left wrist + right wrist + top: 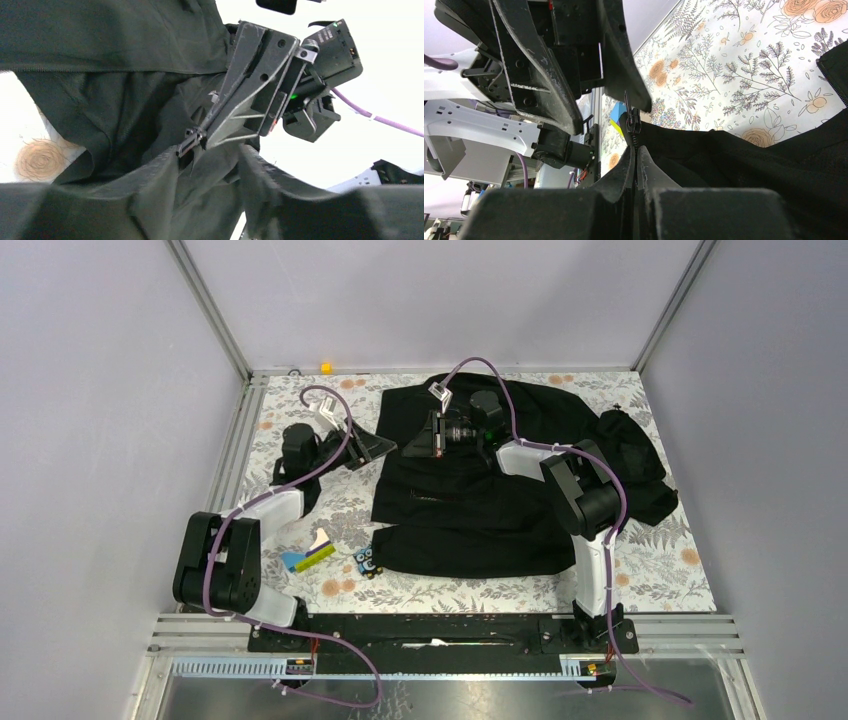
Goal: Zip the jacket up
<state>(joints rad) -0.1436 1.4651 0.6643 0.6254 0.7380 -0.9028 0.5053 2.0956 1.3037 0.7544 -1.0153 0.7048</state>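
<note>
The black jacket lies on the floral table, its hem at its far left. My right gripper reaches left over it and is shut on the zipper; the teeth run into its closed jaws. In the left wrist view the right gripper pinches beside the small metal slider. My left gripper meets it from the left. Its fingers stand apart with jacket fabric lying between them. In the right wrist view the left gripper hangs open just above the slider.
A yellow, blue and white card and a small toy lie near the jacket's hem at front left. A yellow cube sits on the back rail. The jacket's sleeve and hood bunch at the right. Frame posts wall the table.
</note>
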